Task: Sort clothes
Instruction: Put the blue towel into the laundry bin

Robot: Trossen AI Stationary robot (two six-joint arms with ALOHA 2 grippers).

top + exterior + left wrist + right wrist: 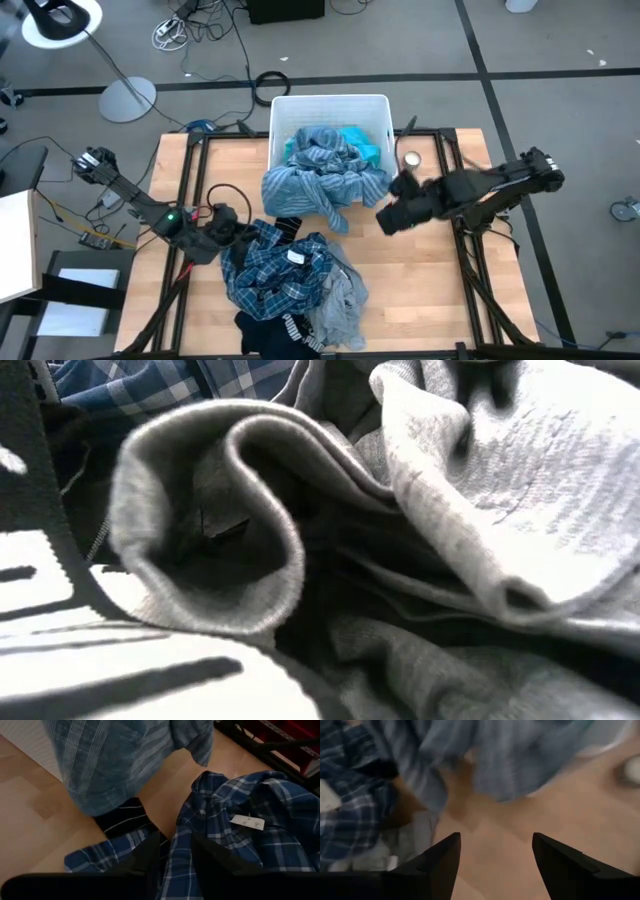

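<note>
A white bin (375, 110) stands at the table's far middle. A turquoise top (362, 140) lies inside it, and a grey-blue striped shirt (315, 175) hangs over its near wall onto the table. A blue-and-white plaid shirt (285, 265) lies bunched on the table's near middle, with grey pieces (335, 305) and a navy item with white stripes (285, 328) beside it. My left gripper (235, 228) is above the plaid shirt's left edge, part open. My right gripper (495, 865) hangs open over bare wood right of the pile. My left gripper holds nothing between its two fingers (150, 857). The fingers come slanting down from the table's left. The shirt lies crumpled on the table; one layer or several, I cannot tell.
A small round metal thing (410, 158) sits right of the bin. Black frame rails (445, 170) run along both table sides. Grey fabric (450, 510) fills the low view. Bare wood (420, 280) lies at the near right.
</note>
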